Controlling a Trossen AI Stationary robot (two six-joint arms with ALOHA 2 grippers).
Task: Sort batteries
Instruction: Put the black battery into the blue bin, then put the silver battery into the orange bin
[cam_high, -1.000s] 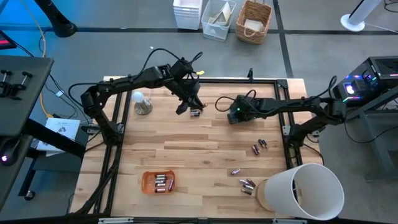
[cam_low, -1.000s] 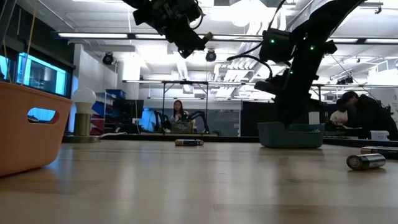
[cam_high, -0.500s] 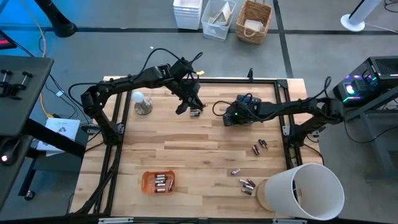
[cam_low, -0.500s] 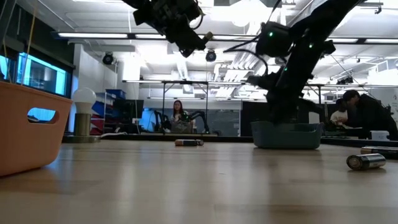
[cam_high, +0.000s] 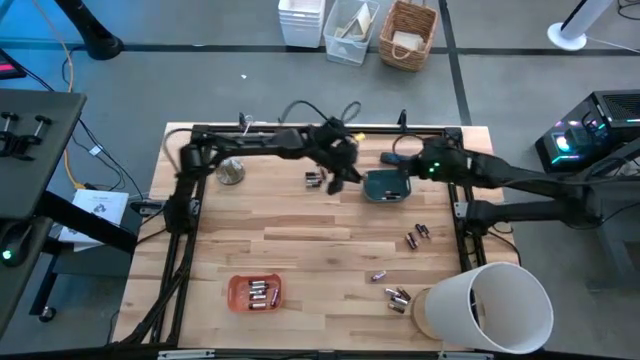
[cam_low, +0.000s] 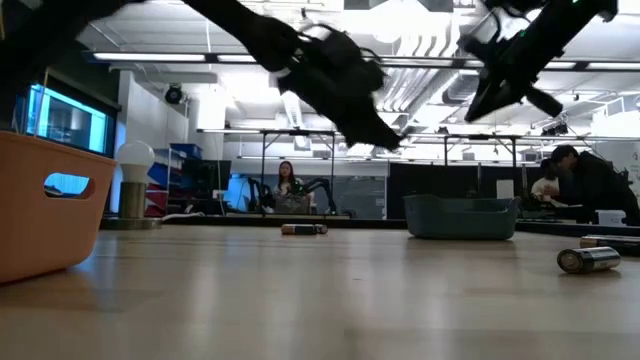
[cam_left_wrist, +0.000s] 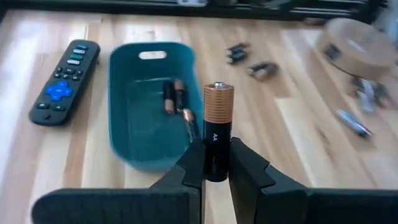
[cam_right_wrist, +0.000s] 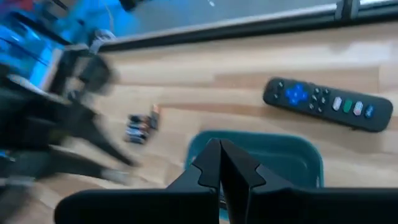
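Since a second earlier our left gripper (cam_left_wrist: 216, 163) had swung to the teal bin (cam_high: 387, 187), clamped on an AA battery (cam_left_wrist: 218, 127); right gripper (cam_right_wrist: 219, 163) shut, empty; both bins part-filled, loose batteries (cam_high: 398, 297) remained.

Copper-topped AA battery (cam_left_wrist: 218, 130) upright, other batteries (cam_high: 400, 297) scattered on table

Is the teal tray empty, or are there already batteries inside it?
Not empty. The left wrist view shows the teal tray holding a few batteries on its floor; the exact count is unclear.
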